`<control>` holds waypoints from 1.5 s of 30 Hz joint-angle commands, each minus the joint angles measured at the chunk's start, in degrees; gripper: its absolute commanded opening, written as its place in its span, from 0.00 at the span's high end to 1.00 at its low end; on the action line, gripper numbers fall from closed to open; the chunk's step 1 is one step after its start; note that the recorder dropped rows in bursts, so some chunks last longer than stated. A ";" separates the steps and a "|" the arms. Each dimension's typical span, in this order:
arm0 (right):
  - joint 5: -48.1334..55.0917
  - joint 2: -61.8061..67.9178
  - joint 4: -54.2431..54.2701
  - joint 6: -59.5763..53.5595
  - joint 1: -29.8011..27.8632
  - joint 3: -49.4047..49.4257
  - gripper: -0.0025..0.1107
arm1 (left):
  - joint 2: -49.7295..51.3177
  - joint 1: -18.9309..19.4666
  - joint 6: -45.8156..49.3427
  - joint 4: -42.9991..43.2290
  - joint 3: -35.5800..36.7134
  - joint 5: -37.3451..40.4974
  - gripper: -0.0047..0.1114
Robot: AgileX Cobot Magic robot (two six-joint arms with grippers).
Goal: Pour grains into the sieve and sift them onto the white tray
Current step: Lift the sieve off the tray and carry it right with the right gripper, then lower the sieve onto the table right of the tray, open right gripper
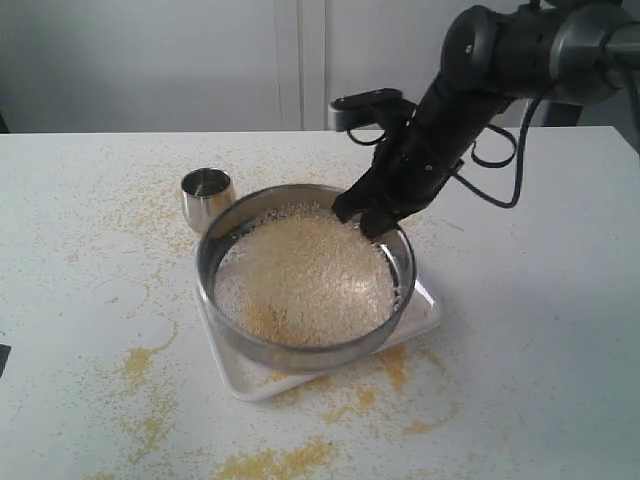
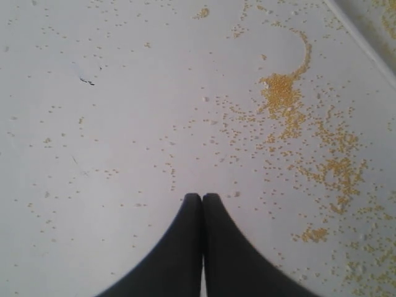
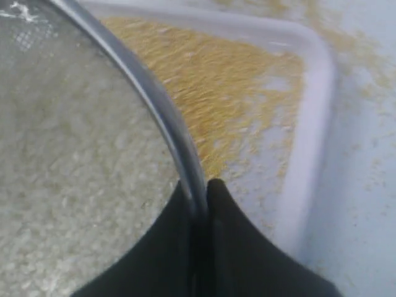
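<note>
In the exterior view, the sieve (image 1: 300, 356) sits over the white tray (image 1: 426, 312), which shows only as corners poking out from under it. I cannot tell whether the two touch. A bed of pale grains (image 1: 300, 275) covers most of the sieve's mesh. The right tool (image 1: 365, 216) reaches down from a dark arm (image 1: 500, 50) and pinches the sieve's far right rim. A small steel cup (image 1: 207, 190) stands upright just beside the sieve's far left side. Yellow meal (image 1: 275, 462) lies scattered on the tabletop (image 1: 540, 330) all round the sieve, thickest on the near side.

In the left wrist view, the left tool (image 2: 202, 199) has its fingers pressed together with nothing between them. It hangs over bare tabletop (image 2: 111, 154) dotted with yellow meal (image 2: 281, 93).

In the right wrist view, the right tool (image 3: 199, 189) is clamped narrowly on the sieve's steel wall (image 3: 148, 99), with one finger inside and one outside. Pale grains (image 3: 80, 185) fill the sieve. Outside its wall, fine yellow meal (image 3: 235, 93) is spread across the white tray (image 3: 315, 124).
</note>
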 commanded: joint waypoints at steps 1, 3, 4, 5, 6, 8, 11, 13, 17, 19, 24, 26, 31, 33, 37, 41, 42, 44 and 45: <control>-5.58 -1.80 -7.77 20.41 0.32 -0.23 0.98 | -0.15 -0.04 -0.31 -0.18 -0.55 0.65 0.96; 1.49 -1.88 -3.44 -1.87 1.70 -0.23 0.98 | -0.15 -0.04 -0.31 -0.18 -0.55 0.65 0.96; 0.68 -2.35 -6.09 5.04 1.32 -0.23 0.98 | -0.15 -0.04 -0.31 -0.18 -0.55 0.65 0.96; 0.13 -2.66 -6.47 8.96 0.67 -0.23 0.98 | -0.15 -0.04 -0.31 -0.18 -0.55 0.65 0.96; 0.13 -3.25 -6.47 8.58 0.31 -0.23 0.98 | -0.15 -0.04 -0.31 -0.18 -0.55 0.65 0.96; -0.31 -4.33 -6.59 7.66 0.28 -0.34 0.98 | -0.15 -0.04 -0.31 -0.18 -0.55 0.65 0.96; -0.41 -4.74 -7.68 8.70 -0.54 -2.46 0.98 | -0.15 -0.04 -0.31 -0.18 -0.55 0.65 0.96; -1.34 -4.74 -8.51 11.87 -1.72 -4.04 0.98 | -0.15 -0.04 -0.31 -0.18 -0.55 0.65 0.96; -2.53 -4.74 -9.20 15.48 -5.24 -6.97 0.98 | -0.15 -0.04 -0.31 -0.18 -0.55 0.65 0.96; -2.75 -4.74 -10.28 16.95 -7.04 -7.87 0.98 | -0.15 -0.04 -0.31 -0.18 -0.55 0.65 0.96; -0.83 -2.48 -10.98 21.04 -11.97 -11.81 0.98 | -0.15 -0.04 -0.31 -0.18 -0.55 0.65 0.96; -0.39 -1.23 -11.94 22.09 -13.05 -13.05 0.98 | -0.15 -0.04 -0.31 -0.18 -0.55 0.65 0.96; 0.71 1.97 -14.41 23.44 -14.75 -16.47 0.98 | -0.15 -0.04 -0.31 -0.18 -0.55 0.65 0.96; 2.20 3.83 -14.88 24.53 -15.79 -18.28 0.98 | -0.15 -0.04 -0.31 -0.18 -0.55 0.65 0.96; 4.51 7.40 -14.88 25.59 -17.79 -21.26 0.98 | -0.15 -0.04 -0.31 -0.18 -0.55 0.65 0.96; 5.50 10.51 -14.77 26.60 -19.92 -23.29 0.98 | -0.15 -0.04 -0.31 -0.18 -0.55 0.65 0.96; 5.50 11.14 -14.77 26.92 -20.24 -23.58 0.98 | -0.15 -0.04 -0.31 -0.18 -0.55 0.65 0.96; 5.50 12.44 -14.65 26.92 -20.80 -24.30 0.98 | -0.15 -0.04 -0.31 -0.18 -0.55 0.65 0.96; 5.50 13.07 -14.65 26.92 -20.94 -24.42 0.98 | -0.15 -0.04 -0.31 -0.18 -0.55 0.65 0.96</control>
